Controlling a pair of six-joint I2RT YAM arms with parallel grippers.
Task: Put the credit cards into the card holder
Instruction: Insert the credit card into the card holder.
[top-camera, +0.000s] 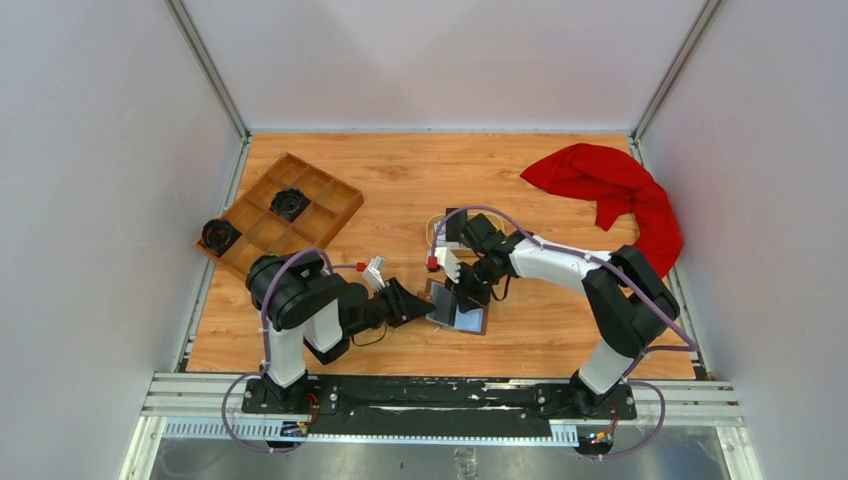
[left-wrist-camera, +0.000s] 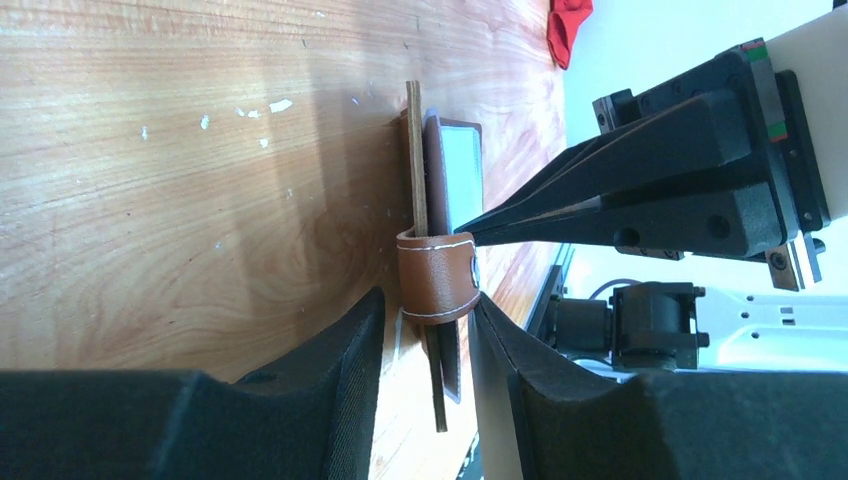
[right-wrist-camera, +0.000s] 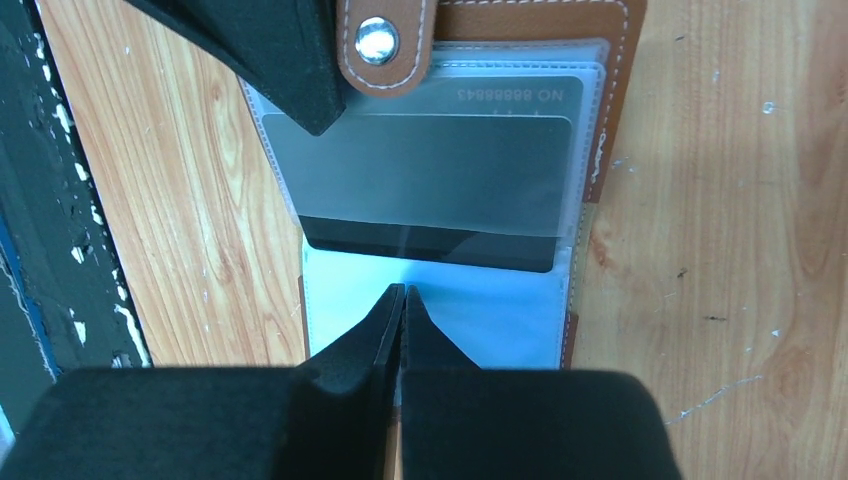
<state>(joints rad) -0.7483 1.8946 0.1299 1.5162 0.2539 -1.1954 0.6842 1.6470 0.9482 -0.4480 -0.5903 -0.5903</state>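
Found the card holder (right-wrist-camera: 610, 100) lying open on the bench (right-wrist-camera: 720, 250), directly ahead of and beneath the right pincer (right-wrist-camera: 403, 292). Recorded that pincer closed, fingers pressed flat together, tips resting on the clear sleeve (right-wrist-camera: 500, 320) just short of the black card (right-wrist-camera: 430, 245); cannot tell whether any film is nipped. Noted the black card's dark edge showing from a frosted pocket (right-wrist-camera: 420, 170) just ahead of the tips, and beyond it a grey card (right-wrist-camera: 500, 95) bearing a printed number. Found the left pincer (left-wrist-camera: 429, 296) closing on the holder's brown snap strap (left-wrist-camera: 437, 262), one finger each side, at the end farthest from the right pincer's wrist.

Logged a wooden compartment tray (top-camera: 335, 200) well off to the left pincer's outer side, with a black round item (top-camera: 290, 204) in one cell and another in a corner cell. Logged a red cloth (top-camera: 615, 190) well beyond the right pincer, against the far right wall.

Observed open bench wood on both sides of the holder. Noted the bench's near edge and dark rail (right-wrist-camera: 20, 250) close beside the holder, at the left in the right wrist view.
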